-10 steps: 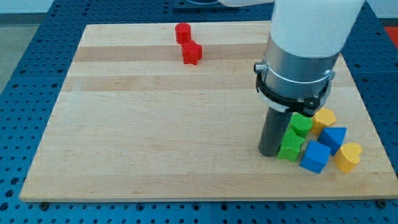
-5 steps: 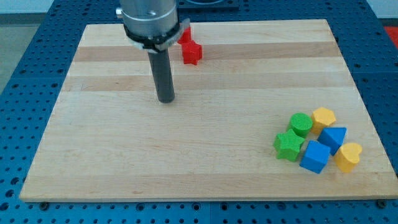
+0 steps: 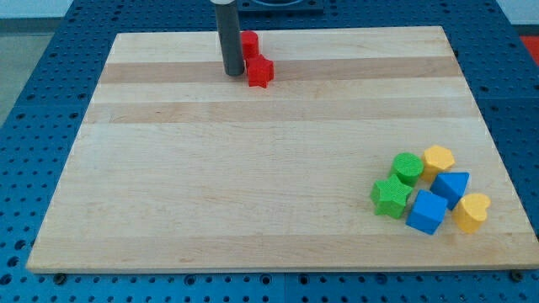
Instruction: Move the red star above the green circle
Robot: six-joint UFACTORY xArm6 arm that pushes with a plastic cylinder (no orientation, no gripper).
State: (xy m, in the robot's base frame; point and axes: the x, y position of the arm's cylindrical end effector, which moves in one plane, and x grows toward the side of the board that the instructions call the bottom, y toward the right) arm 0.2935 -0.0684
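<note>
My tip stands just left of the red star, near the view's top of the worktop.

No pincer shows here (the arm ends in a plain dark rod), so nothing is gripped. A second red block, shape unclear, sits just above the star, partly behind the rod. The green circle lies well apart at the view's lower right, clustered with a green star, blue cube, blue block, yellow hexagon and yellow heart.
</note>
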